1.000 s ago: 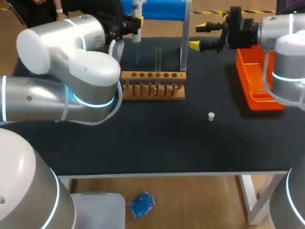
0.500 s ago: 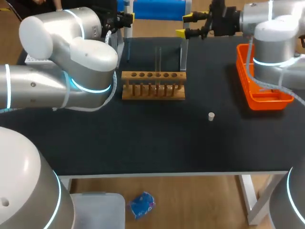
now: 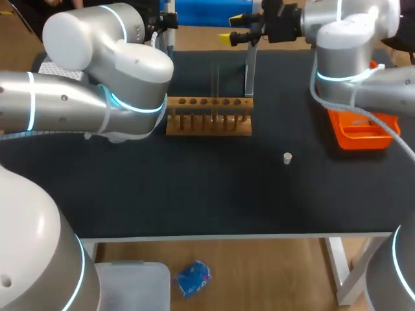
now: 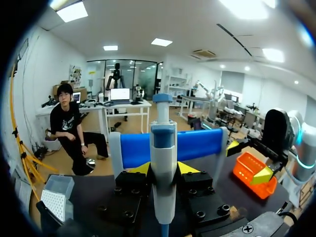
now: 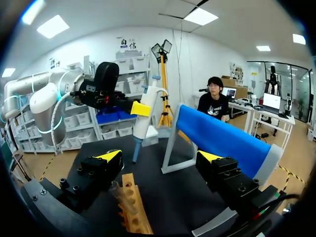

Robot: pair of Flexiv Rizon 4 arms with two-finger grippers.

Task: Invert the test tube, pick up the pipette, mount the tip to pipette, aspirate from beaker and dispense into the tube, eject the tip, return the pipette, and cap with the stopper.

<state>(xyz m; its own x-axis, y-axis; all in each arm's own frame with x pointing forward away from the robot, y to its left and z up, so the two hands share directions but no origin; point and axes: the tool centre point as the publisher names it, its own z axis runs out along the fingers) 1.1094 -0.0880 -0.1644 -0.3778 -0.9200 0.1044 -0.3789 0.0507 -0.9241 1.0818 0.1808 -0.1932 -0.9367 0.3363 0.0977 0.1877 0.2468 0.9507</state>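
My left gripper is at the back left of the table, shut on the white and blue pipette, which stands upright between its yellow tips. The right wrist view shows the same pipette held above the table. My right gripper hangs open and holds nothing, at the back by the blue pipette stand. Its fingers stand wide apart. A clear test tube stands upright in the wooden rack. The small white stopper lies on the black mat to the rack's right front.
An orange bin sits at the right, partly under my right arm. The stand's grey post rises just behind the rack. A white tip box is at the far left back. A clear beaker's edge shows just under my left arm.
My right arm has swung left from over the orange bin to the pipette stand, its gripper staying open. My left arm has drawn the pipette back and slightly left.
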